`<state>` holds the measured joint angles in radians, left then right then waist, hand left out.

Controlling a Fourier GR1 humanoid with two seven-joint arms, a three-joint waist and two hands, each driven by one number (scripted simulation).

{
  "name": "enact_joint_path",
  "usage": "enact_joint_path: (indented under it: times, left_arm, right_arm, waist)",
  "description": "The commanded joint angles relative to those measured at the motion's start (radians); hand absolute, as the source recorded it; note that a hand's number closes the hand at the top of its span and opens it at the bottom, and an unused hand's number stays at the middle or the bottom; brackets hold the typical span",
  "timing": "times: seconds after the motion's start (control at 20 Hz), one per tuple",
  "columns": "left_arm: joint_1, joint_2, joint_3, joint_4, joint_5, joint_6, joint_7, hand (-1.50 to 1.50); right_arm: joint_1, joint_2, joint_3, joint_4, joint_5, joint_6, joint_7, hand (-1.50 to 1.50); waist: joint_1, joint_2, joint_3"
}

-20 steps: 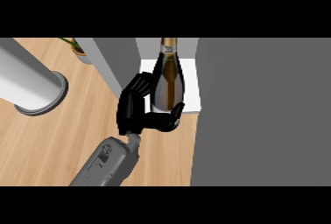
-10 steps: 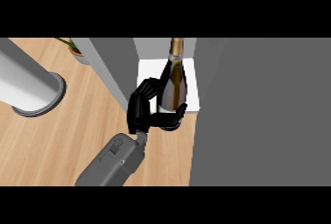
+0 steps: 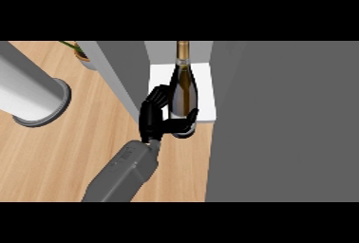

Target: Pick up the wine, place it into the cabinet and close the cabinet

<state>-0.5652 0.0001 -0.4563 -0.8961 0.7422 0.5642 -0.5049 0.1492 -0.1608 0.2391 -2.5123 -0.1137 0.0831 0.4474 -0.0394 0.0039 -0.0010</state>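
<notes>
At cabinet (image 3: pixel 181 97) shelf: right robot hand (image 3: pixel 163 121) gripping wine btl (image 3: pixel 184 88) upright

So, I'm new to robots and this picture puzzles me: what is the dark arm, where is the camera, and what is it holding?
The camera sits where the robot's head would be and looks steeply down at a wooden floor. The grey forearm coming up from the bottom ends in a black hand; only one arm shows, so I cannot say which it is. Its fingers and thumb curl round the base of a wine bottle, which is held in the air in front of the white shelf inside a grey cabinet. The grey panel just left of the hand appears to be the open cabinet door. At far left is a large grey cylinder, and a potted plant peeks in at the top.
</notes>
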Motion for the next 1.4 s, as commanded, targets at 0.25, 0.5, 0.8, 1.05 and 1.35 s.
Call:
enact_joint_path:
  times: [0.25,0.5,0.8,1.05,1.35]
  left_arm:
    - [-0.120,0.000,0.036,0.168,0.091,-0.030,-0.031,1.50]
    - [-0.254,0.000,0.096,0.275,0.102,-0.048,0.011,1.50]
    - [-0.395,0.001,0.145,0.366,0.156,-0.033,0.025,1.50]
    - [-0.424,0.012,0.142,0.441,0.139,-0.022,-0.006,1.50]
    - [-0.516,0.009,0.147,0.568,0.095,0.071,-0.028,1.50]
  right_arm:
    - [0.137,-0.008,-0.042,-0.177,-0.150,0.045,0.015,-1.50]
    - [0.118,0.003,-0.058,-0.169,-0.154,0.041,0.025,-1.50]
    - [0.107,0.004,-0.018,-0.170,-0.129,0.050,0.042,-1.50]
    - [0.133,0.017,-0.016,-0.173,-0.112,0.062,0.004,-1.50]
    - [0.152,0.038,0.027,-0.164,-0.093,0.067,-0.015,-1.50]
  waist:
    - [0.001,-0.002,0.001]
    - [0.006,-0.001,0.001]
    - [-0.006,0.003,0.000]
    - [-0.005,0.001,0.001]
    - [-0.020,0.005,0.001]
